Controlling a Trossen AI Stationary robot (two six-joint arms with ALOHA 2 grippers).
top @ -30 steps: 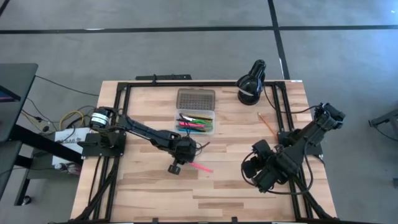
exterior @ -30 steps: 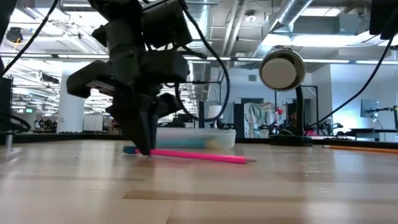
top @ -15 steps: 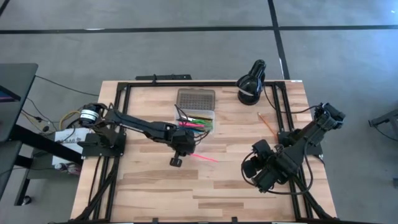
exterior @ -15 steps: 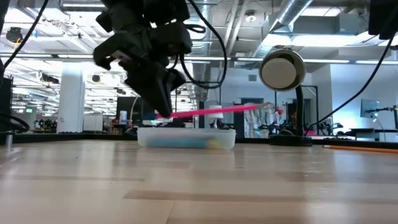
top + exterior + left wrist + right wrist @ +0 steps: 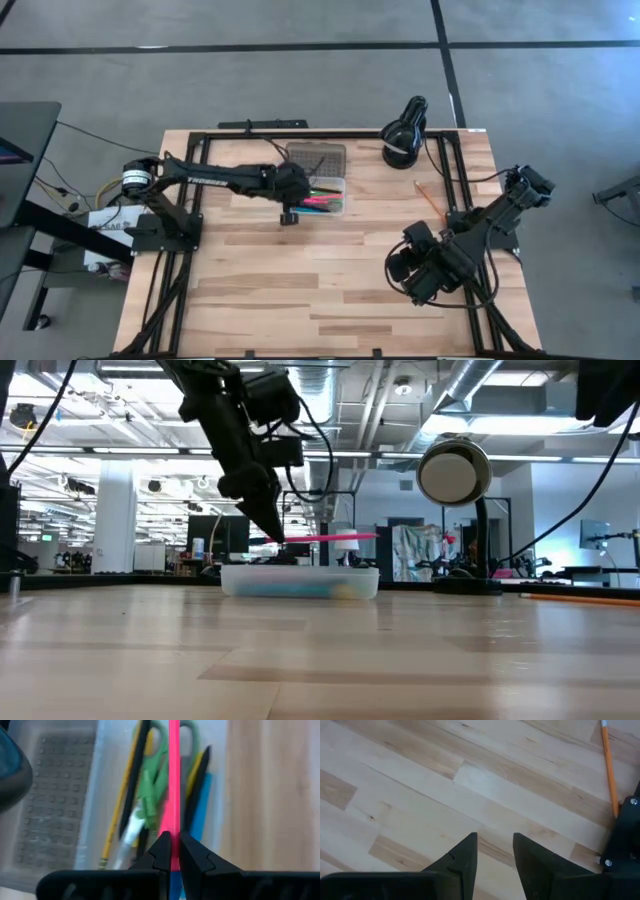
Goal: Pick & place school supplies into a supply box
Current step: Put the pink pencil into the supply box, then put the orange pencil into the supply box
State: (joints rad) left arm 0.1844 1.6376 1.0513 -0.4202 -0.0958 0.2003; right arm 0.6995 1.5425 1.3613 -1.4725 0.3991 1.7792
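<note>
1. Left gripper clamped on pink pen, held level above supply box, upper centre of high view.
2. Box holds scissors, other pens.
3. Right gripper parted, empty, lower right; orange pencil on table nearby.

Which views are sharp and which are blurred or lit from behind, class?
High view: evenly lit, sharp, the supply box clear. Low view: bright room behind, so the left gripper with the pink pen shows as a dark silhouette. Left wrist view: soft focus, the scissors blurred. Right wrist view: crisp wood grain on the table, no glare.
</note>
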